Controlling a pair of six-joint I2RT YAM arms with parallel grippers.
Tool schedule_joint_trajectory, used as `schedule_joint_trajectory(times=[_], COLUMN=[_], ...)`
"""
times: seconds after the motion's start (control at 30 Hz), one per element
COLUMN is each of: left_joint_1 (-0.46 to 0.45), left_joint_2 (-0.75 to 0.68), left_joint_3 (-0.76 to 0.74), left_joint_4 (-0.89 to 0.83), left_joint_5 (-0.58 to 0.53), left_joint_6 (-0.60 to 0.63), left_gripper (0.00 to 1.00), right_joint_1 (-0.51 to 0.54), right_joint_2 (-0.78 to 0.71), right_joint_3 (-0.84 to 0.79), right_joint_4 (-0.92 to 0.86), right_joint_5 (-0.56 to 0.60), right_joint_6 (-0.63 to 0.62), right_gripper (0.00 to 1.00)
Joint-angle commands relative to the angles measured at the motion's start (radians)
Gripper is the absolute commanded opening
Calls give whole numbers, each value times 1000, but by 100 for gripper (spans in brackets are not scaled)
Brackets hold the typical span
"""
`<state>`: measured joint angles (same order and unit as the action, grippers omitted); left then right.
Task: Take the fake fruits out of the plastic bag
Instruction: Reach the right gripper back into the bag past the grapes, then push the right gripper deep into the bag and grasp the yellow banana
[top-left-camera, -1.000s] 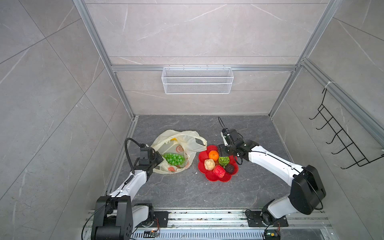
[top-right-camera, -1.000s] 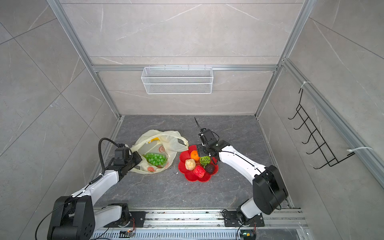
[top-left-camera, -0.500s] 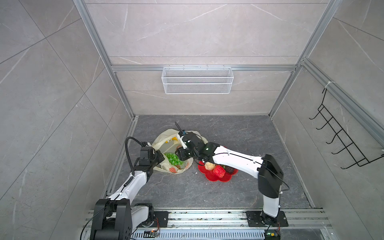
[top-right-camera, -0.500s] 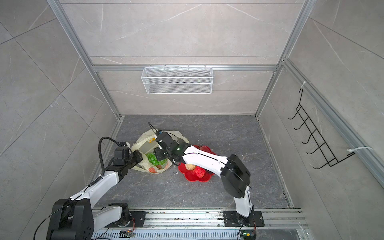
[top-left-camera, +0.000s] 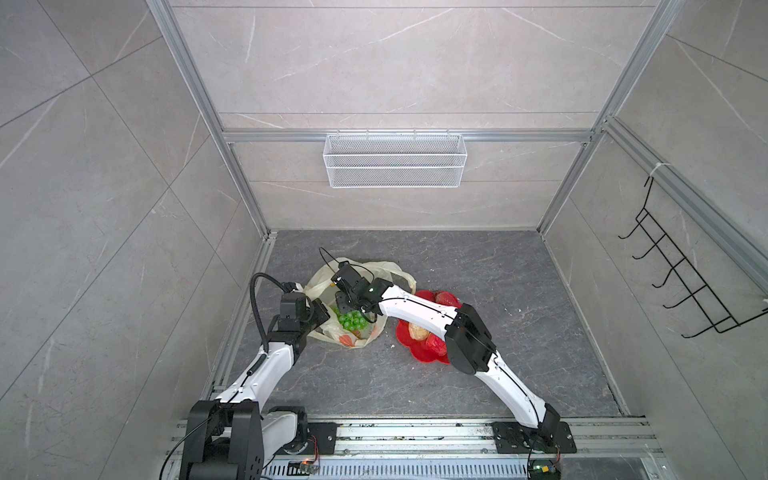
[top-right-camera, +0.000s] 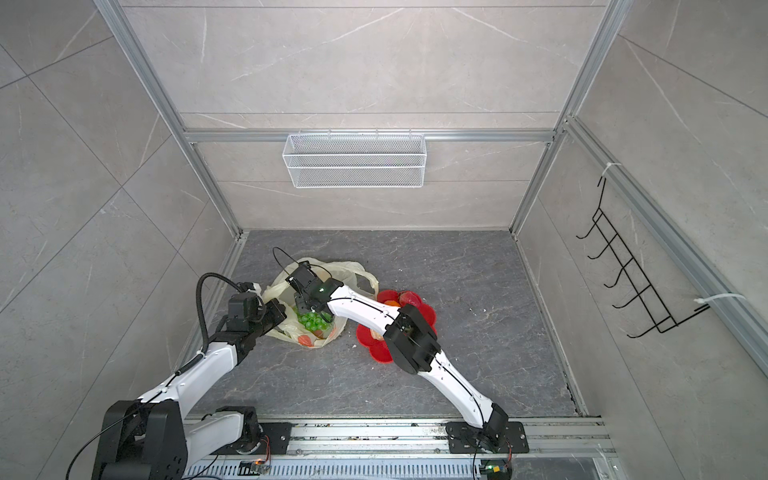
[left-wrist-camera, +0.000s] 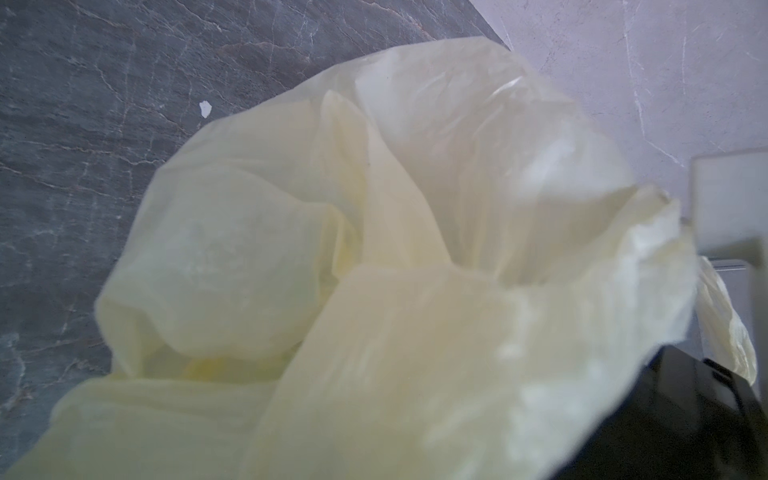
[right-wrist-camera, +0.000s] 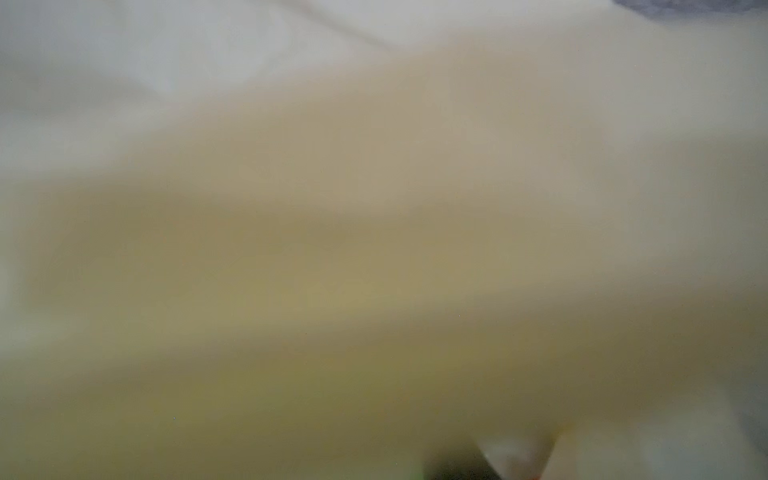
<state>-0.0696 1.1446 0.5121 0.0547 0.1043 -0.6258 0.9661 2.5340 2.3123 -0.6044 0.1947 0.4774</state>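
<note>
The left hand (top-left-camera: 319, 312) (top-right-camera: 276, 312) is pressed together on the left rim of the plastic bag (top-left-camera: 388, 269) (top-right-camera: 353, 268), holding that edge raised off the counter (top-left-camera: 478, 266). In the left wrist view the crumpled pale-yellow film of the plastic bag (left-wrist-camera: 374, 249) fills most of the frame, with grey counter at the upper left.

The right hand (top-left-camera: 345, 305) (top-right-camera: 306, 309) reaches across from the right and sits down inside the bag's open mouth, just above the green grape bunch (top-left-camera: 351, 322) (top-right-camera: 311, 321). I cannot tell whether it is spread or pinching anything, and the right wrist view gives only a pale-yellow blur.

The grape bunch lies inside the bag, left of centre in both top views. An orange-red print shows on the film just below it.

Just right of the bag, a red flower-shaped plate (top-left-camera: 417, 357) (top-right-camera: 380, 352) lies on the counter, partly covered by the right arm (top-left-camera: 415, 309). In a top view a beige ball (top-left-camera: 415, 332) and a red strawberry (top-left-camera: 435, 344) lie on the plate, side by side.

Farther out, a white wire basket (top-left-camera: 395, 166) (top-right-camera: 355, 160) hangs on the back wall at upper centre. A black hook rack (top-left-camera: 681, 286) (top-right-camera: 631, 274) hangs on the side wall at the right of the frame.
</note>
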Motion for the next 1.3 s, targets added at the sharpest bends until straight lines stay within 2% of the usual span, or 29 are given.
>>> schedule_joint_trajectory(times=[0.0, 0.2, 0.43, 0.77, 0.87, 0.93, 1.03, 1.17, 1.27], left_joint_1=[-4, -4, -4, -4, -4, -4, -4, -5, -4], left_joint_2=[-2, 7, 9, -4, -5, -4, -6, -12, -13], left_joint_3=[-3, -4, -3, -6, -6, -7, -6, -7, -7], left_joint_4=[45, 46, 46, 40, 38, 39, 37, 36, 35], left_joint_5=[17, 14, 11, 2, 0, 0, -1, -5, -5], left_joint_6=[11, 12, 12, 14, 15, 14, 14, 17, 17], left_gripper=[0, 0, 0, 0, 0, 0, 0, 0, 0], right_joint_1=[-21, -42, -62, -118, -128, -130, -131, -132, -138], right_joint_2=[72, 165, 154, 169, 173, 168, 169, 172, 181], right_joint_3=[119, 311, 259, 237, 237, 228, 224, 225, 225], right_joint_4=[-142, -289, -272, -283, -297, -292, -290, -317, -329], right_joint_5=[81, 172, 241, 232, 229, 226, 236, 286, 283], right_joint_6=[21, 33, -6, -19, -5, 0, 11, 43, 55], right_gripper=[44, 44, 45, 43, 38, 29, 23, 22, 22])
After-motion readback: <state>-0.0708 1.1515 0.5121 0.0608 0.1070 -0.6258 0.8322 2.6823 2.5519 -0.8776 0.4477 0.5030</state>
